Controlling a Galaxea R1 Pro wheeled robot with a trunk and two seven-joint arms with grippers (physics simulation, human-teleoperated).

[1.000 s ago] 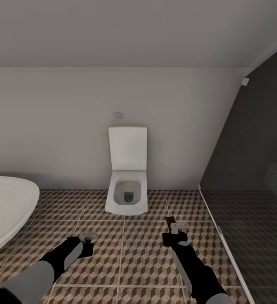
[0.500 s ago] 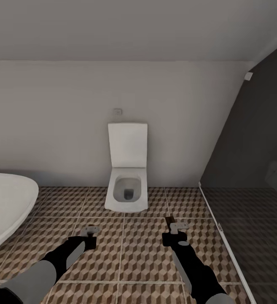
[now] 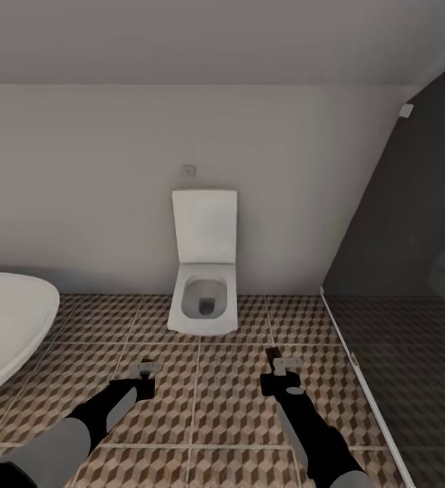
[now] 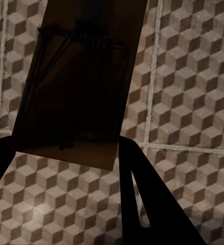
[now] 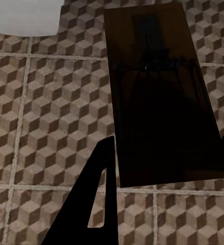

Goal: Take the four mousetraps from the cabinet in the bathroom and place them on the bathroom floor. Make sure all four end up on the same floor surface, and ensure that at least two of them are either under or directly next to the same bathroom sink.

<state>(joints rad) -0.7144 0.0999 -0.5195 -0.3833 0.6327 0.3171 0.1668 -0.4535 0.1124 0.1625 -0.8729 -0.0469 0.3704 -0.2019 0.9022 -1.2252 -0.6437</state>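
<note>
A toilet (image 3: pixel 203 281) stands against the back wall (image 3: pixel 100 190), straight ahead across the bathroom floor (image 3: pixel 229 400). A bathtub (image 3: pixel 9 325) sits off to the left, a glass partition (image 3: pixel 405 285) to the right. Nearer, both arms reach out above the tiles: the left gripper (image 3: pixel 145 370) clamps one mousetrap (image 4: pixel 79 87), and the right gripper (image 3: pixel 281 366) clamps another mousetrap (image 5: pixel 160 97), each lifted clear of the floor.
</note>
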